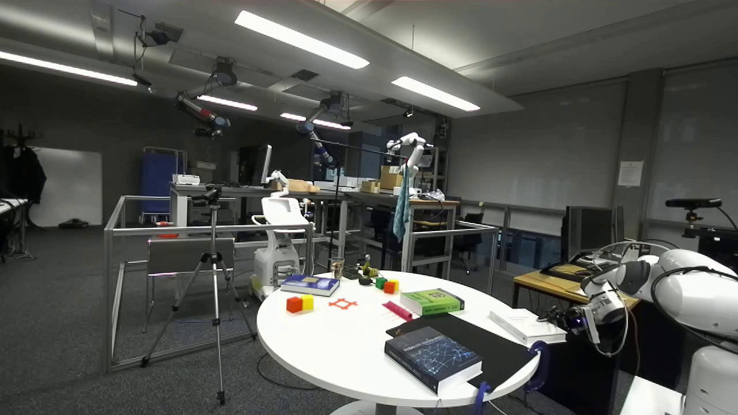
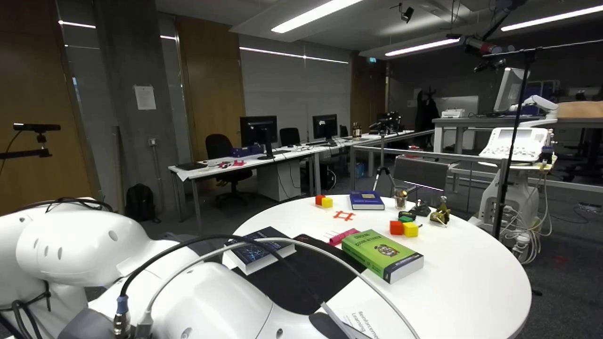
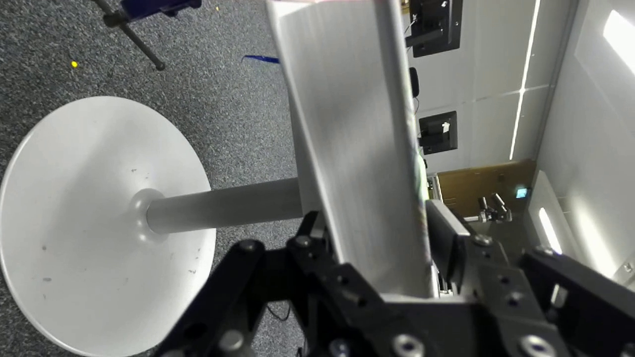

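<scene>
A thick white book lies near the table's edge, with one end toward my gripper. Part of its cover, with the words "Reinforcement Learning", shows in an exterior view. My gripper is at that end of the book. In the wrist view the gripper has its fingers on either side of the book. A narrow gap shows between the right finger's pad and the cover. The left finger's pad is partly hidden by the book, so contact there cannot be told.
On the round white table are a black mat, a dark blue book, a green book, a blue book, a pink roll, an orange frame, coloured cubes and a glass.
</scene>
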